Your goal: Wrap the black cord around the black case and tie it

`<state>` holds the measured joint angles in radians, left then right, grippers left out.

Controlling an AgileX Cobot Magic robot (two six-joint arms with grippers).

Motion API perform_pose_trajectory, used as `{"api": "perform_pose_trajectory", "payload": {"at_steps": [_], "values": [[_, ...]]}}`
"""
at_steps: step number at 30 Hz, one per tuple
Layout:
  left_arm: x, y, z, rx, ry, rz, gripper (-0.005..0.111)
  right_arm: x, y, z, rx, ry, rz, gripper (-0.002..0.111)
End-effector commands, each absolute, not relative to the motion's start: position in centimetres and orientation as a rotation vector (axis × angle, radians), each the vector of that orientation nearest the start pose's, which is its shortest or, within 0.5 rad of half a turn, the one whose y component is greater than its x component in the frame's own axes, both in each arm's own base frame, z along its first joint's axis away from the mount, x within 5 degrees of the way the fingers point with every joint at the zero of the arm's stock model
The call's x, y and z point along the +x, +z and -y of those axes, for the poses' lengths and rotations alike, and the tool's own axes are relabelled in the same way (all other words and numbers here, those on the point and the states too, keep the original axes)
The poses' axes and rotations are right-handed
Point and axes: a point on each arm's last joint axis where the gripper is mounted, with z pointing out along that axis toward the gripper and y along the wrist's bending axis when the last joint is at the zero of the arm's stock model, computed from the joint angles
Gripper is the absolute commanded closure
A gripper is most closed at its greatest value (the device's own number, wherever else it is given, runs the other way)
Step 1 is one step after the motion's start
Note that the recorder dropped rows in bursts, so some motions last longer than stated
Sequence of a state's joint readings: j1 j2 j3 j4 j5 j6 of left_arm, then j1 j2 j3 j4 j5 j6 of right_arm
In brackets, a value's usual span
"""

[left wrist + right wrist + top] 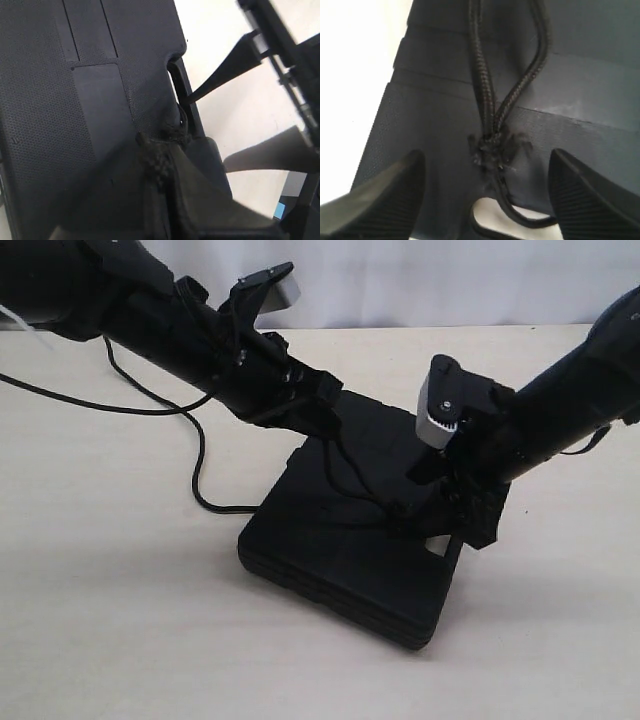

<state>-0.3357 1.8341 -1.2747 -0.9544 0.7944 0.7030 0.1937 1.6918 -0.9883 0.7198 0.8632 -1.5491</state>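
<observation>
Exterior view first: I have the black case [330,560], a flat rectangular matte plastic box with ribbed panels, lying flat on the pale table [120,610], and both arms are down over it. The left gripper [322,422] sits over the case's far edge and the right gripper [440,512] over its right-hand edge. It's all black on black, so I can't separate fingers from case here. The black cord [358,483], a thin braided rope, barely reads as a faint line across the lid between the two grippers. Thin black lines also trail over the table on the left, and I can't tell which is cord and which is arm cable.

Left wrist view: my left gripper is closed with the braid pinched at its tips, right beside the handle cut-out [176,85]. The fingers themselves are a blurred dark mass at the frame edge.

Right wrist view is clearer. The right gripper's jaws stand wide apart, holding nothing, with one finger [385,195] on either side of the frayed knot [492,147] and neither touching it. Two strands run from the knot across the lid and out of frame. Another drops from it through the cut-out, and its end is cut off.
</observation>
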Motion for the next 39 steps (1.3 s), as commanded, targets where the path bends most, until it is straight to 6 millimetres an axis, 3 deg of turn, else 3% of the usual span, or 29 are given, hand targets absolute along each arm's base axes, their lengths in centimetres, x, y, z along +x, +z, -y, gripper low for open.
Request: {"api": "perform_pose_trajectory", "payload": {"at_steps": [1,7,9,14,18,22,28,32,36,39], "values": [[34.5,23.5,17.7,0.562,-0.958,-2.481,0.107,30.0,18.5,-10.9,-1.618,0.590,-2.053,0.043],[34.6,23.8,17.9,0.516,-1.018,-2.455,0.107,30.9,17.2,-11.2,-1.564,0.587,-2.057,0.044],[34.6,23.9,18.0,0.530,-1.021,-2.441,0.107,30.9,17.0,-11.2,-1.563,0.585,-2.061,0.049],[34.7,24.1,18.1,0.541,-1.041,-2.409,0.107,31.0,16.9,-11.1,-1.567,0.574,-2.064,0.085],[34.7,24.3,18.3,0.520,-1.071,-2.398,0.107,30.9,16.9,-11.2,-1.577,0.597,-2.062,0.104],[34.5,24.2,18.4,0.536,-1.089,-2.408,0.107,30.8,17.5,-11.2,-1.568,0.578,-2.046,0.104],[34.0,23.7,19.2,0.597,-1.087,-2.428,0.107,30.5,20.5,-10.9,-1.533,0.478,-1.973,0.104],[34.1,23.7,19.7,0.590,-1.029,-2.406,0.106,30.5,20.8,-10.9,-1.498,0.489,-1.998,0.104],[33.9,23.9,19.2,0.685,-0.919,-2.405,0.085,30.5,20.8,-10.9,-1.491,0.492,-2.004,0.104],[33.9,23.8,19.0,0.659,-0.895,-2.435,0.070,30.5,20.8,-10.9,-1.476,0.498,-2.017,0.104]]}}
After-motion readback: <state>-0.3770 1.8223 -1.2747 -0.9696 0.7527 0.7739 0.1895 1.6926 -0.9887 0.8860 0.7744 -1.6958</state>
